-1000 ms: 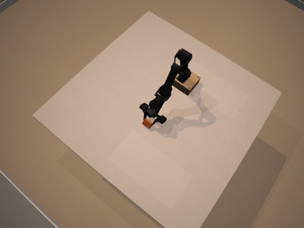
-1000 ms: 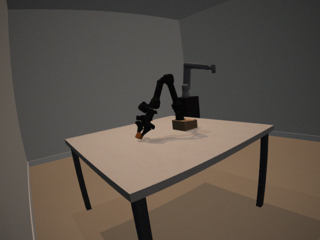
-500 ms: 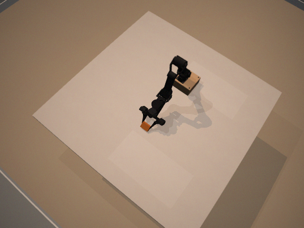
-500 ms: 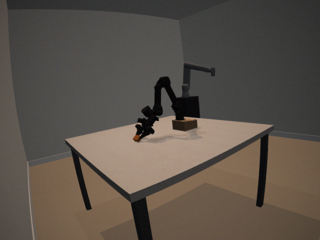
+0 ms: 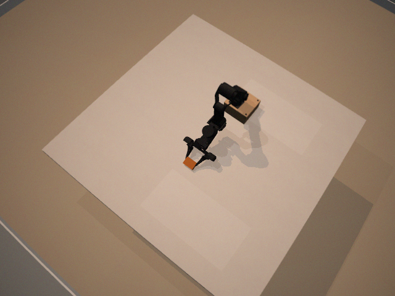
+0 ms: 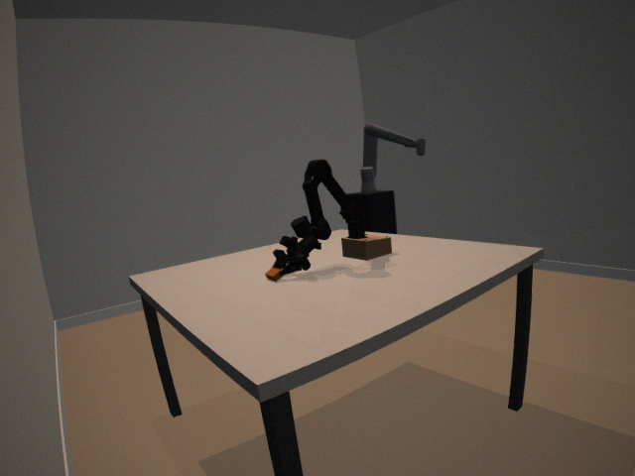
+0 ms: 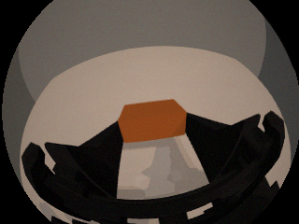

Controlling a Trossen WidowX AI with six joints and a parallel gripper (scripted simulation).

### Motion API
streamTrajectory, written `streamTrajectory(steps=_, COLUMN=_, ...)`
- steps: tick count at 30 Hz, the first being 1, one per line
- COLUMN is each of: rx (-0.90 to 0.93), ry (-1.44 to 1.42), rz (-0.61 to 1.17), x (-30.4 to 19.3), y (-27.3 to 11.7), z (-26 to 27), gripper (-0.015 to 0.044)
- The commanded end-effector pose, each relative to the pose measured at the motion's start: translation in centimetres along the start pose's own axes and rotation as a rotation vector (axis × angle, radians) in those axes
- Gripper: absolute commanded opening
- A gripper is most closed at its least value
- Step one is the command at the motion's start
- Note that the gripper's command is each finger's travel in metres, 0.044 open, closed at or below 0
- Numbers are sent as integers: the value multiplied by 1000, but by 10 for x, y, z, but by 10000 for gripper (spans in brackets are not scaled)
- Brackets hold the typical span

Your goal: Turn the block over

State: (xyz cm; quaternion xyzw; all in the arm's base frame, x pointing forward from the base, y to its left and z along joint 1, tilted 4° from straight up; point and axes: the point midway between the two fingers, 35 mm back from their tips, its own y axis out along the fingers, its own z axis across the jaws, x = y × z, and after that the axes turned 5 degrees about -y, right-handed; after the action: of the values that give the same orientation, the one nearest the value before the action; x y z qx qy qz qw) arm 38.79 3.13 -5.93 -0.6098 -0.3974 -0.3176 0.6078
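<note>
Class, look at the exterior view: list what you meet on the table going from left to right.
Orange block held in the gripper → black arm → wooden base block.

a wooden base block (image 5: pixel 247 108) sits on the white table (image 5: pixel 127 134) over a tan floor (image 5: pixel 47 63).

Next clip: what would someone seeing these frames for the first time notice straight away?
The orange block, the only bright thing in the scene, sits pinched at the tips of the black gripper, low over the white table near its middle. Behind it the dark arm bends back to a wooden base, throwing a long shadow to one side. No mark shows on the block's visible faces.
</note>
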Motion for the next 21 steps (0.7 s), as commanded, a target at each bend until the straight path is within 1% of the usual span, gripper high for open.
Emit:
streamTrajectory(steps=1, rx=-8, ry=4, rz=-27, x=-8, y=-7, z=0, gripper=0)
streamTrajectory(steps=9, rx=-13, ry=5, rz=-92, x=-5, y=-15, z=-1, gripper=0)
streamTrajectory(steps=21, rx=-14, ry=5, rz=-94, x=-5, y=-15, z=-1, gripper=0)
